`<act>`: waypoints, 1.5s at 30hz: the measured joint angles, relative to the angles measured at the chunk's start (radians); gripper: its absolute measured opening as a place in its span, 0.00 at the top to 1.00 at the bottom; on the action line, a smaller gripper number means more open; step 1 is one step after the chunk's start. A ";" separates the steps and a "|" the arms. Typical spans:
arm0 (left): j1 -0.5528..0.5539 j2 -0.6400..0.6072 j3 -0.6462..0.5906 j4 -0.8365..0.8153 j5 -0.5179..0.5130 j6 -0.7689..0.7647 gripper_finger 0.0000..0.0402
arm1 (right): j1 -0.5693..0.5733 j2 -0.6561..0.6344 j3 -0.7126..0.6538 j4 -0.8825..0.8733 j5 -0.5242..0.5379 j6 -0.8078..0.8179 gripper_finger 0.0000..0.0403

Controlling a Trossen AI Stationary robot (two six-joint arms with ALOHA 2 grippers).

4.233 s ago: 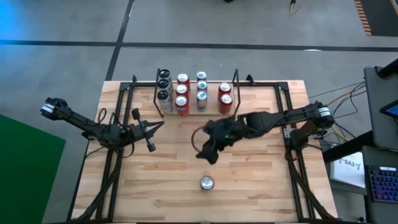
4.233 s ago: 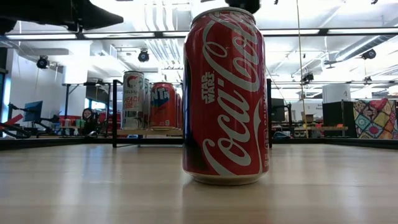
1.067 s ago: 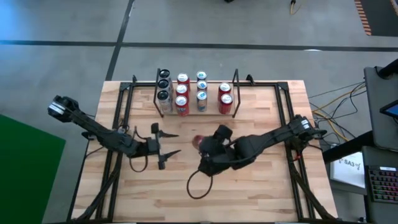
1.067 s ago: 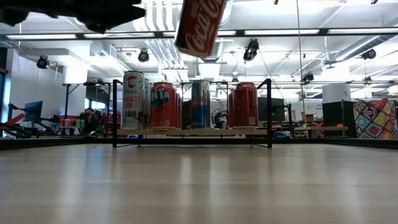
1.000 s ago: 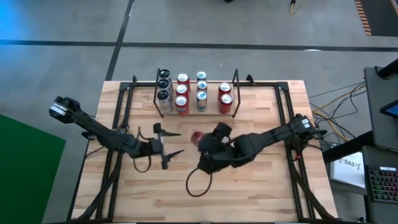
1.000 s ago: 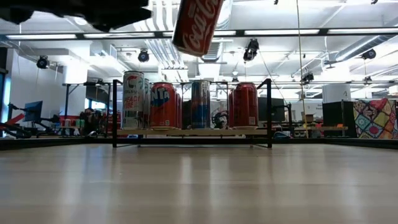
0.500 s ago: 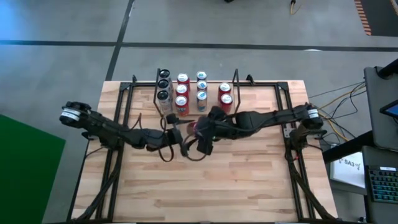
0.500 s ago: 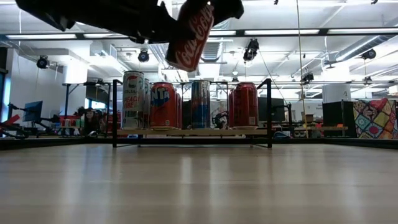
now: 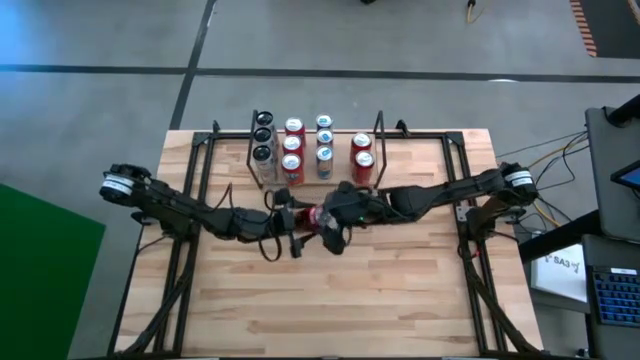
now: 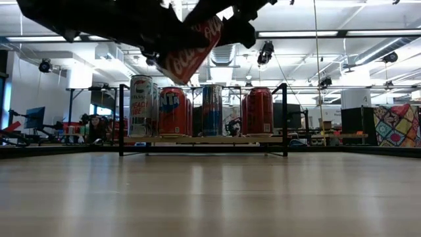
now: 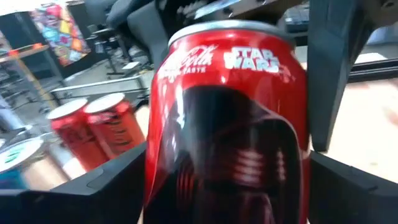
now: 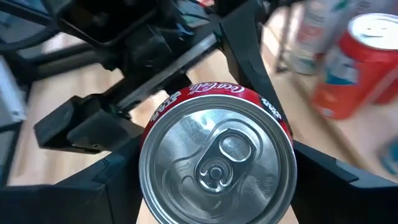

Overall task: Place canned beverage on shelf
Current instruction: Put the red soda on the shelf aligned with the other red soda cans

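Red Coke can tilted, midair

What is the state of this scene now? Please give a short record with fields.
can: red cola can, tilted, lifted above the table
right gripper: fingers on both sides of the can, holding it
left gripper: fingers either side of the can, contact unclear
shelf: at the far edge, holds rows of cans, not yet this one
stage: handover in the air in front of the shelf
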 joint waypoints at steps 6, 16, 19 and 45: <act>-0.062 0.001 0.005 0.008 -0.014 -0.001 0.28 | 0.057 -0.006 -0.044 0.100 0.020 0.010 0.28; -0.162 -0.002 0.005 -0.033 -0.121 -0.003 0.28 | 0.101 0.014 -0.042 0.143 0.060 -0.004 0.28; -0.164 -0.002 0.005 -0.034 -0.130 0.007 0.28 | 0.101 0.021 -0.041 0.148 0.059 -0.012 0.23; -0.187 -0.028 -0.025 0.149 -0.064 0.084 0.28 | 0.135 -0.124 -0.042 0.152 0.128 -0.190 0.10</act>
